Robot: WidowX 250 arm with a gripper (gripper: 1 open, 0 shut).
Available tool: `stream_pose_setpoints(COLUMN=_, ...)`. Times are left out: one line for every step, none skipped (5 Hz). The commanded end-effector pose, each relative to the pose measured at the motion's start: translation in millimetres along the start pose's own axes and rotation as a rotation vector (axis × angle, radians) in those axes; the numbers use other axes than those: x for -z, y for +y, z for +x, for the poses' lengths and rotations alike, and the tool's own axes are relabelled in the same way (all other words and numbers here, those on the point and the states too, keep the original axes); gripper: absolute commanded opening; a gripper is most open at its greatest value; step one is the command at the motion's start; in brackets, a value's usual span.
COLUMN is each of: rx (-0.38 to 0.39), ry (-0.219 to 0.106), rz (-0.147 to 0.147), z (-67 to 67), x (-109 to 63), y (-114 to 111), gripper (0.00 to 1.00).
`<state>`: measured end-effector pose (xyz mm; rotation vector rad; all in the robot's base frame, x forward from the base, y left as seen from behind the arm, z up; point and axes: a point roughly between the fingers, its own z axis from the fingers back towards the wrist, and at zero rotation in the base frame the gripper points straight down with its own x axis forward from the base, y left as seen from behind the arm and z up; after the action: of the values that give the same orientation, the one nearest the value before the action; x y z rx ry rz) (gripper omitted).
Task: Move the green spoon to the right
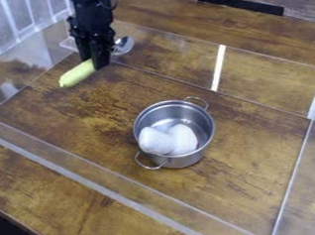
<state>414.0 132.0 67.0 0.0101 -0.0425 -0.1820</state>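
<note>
The green spoon (pixel 76 74) lies at the far left of the wooden table, its yellow-green handle pointing down-left and its silver bowl peeking out to the right of the arm. My black gripper (pixel 99 60) comes straight down on the spoon's middle, with its fingers shut on the spoon where handle meets bowl. Whether the spoon rests on the wood or hangs just above it, I cannot tell.
A steel pot (pixel 173 135) with something white inside stands near the table's middle, right of and nearer than the spoon. Clear plastic walls (pixel 70 164) fence the work area. A white strip (pixel 220 67) lies on the wood at the right.
</note>
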Motion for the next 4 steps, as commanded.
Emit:
stream_pose_setpoints(rx=0.032, ry=-0.121, rz=0.058, z=21.7, x=-71.4, y=-17, gripper=0.00)
stream_pose_setpoints(rx=0.034, ry=-0.136, rz=0.058, z=36.5, x=-88.2, y=-41, gripper=0.00)
stream_pose_setpoints(rx=-0.042, ry=-0.147, rz=0.044, z=45.1, x=-84.0, y=-57, gripper=0.00)
stream_pose_setpoints(rx=-0.086, ry=-0.156, rz=0.029, z=48.9, x=-76.3, y=-64, gripper=0.00)
